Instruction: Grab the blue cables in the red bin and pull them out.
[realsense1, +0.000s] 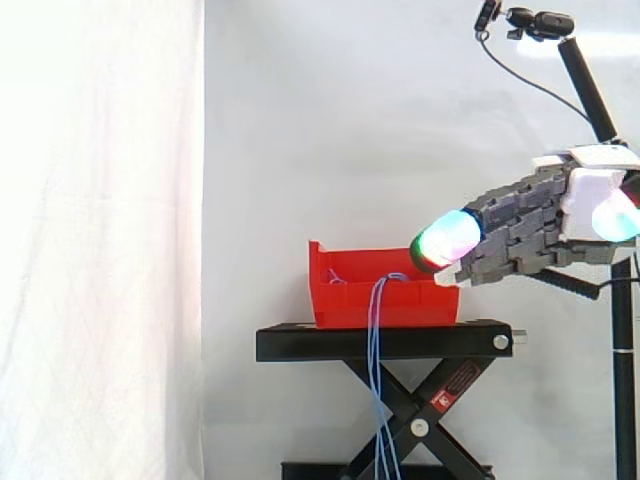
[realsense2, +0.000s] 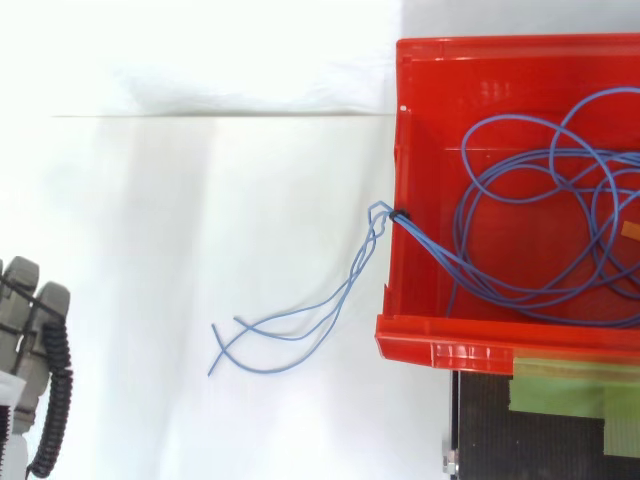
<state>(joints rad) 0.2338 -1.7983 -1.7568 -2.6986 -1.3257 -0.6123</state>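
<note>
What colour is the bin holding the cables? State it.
Red. The bin shows best in the top view, blue cables coiled inside.

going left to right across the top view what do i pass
hand → loose ends of the blue cables outside the bin → red bin, with the rest of the cables coiled inside it
</note>
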